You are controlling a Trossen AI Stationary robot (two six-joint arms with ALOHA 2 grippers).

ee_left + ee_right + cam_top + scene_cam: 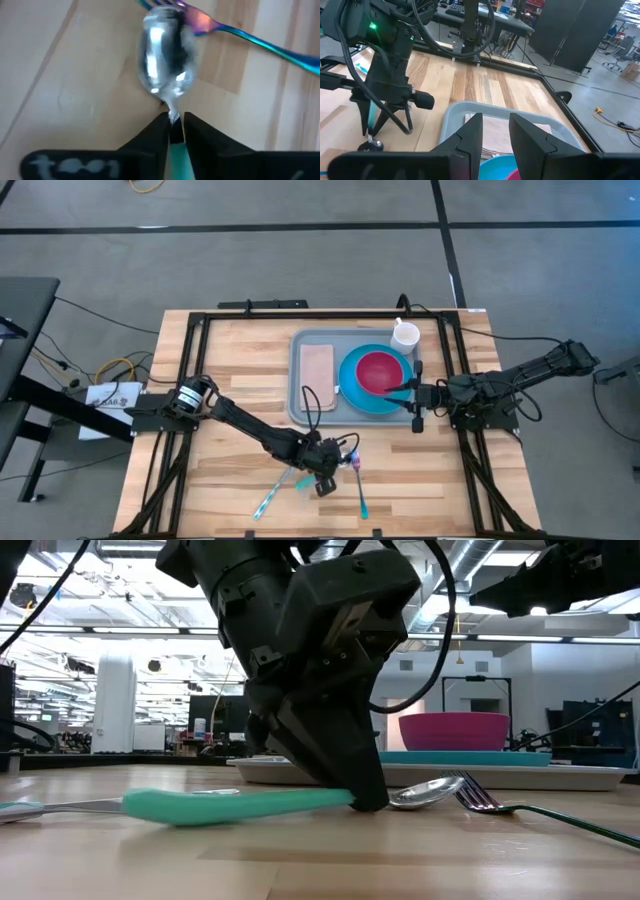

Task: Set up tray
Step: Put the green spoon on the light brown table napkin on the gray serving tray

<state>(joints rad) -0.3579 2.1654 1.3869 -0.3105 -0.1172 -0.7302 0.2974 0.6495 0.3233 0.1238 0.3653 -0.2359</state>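
The grey-blue tray [300, 410] lies just right of centre on the table, carrying a tan napkin [317, 365], a blue plate [352, 392] with a pink bowl [380, 368], and a white cup [405, 337]. A teal-handled spoon [240, 805] lies near the table's near edge beside an iridescent fork [260, 40]. My left gripper [174, 131] is down at the table, shut on the spoon. My right gripper [495, 135] hovers mostly shut over the plate's right side, touching nothing. My left gripper pinches the spoon between its two fingers at the thin neck [172, 112], where the metal bowl [165, 55] meets the teal handle. The fingers come from above, slanting down, with their tips at the tabletop [365, 802]. The spoon lies level along the table.
A second teal-handled utensil [270, 495] lies left of the spoon near the near edge. The fork's tines [475, 795] sit right beside the spoon's bowl. A black frame [250, 308] borders the table. Bare wood lies left of the tray.
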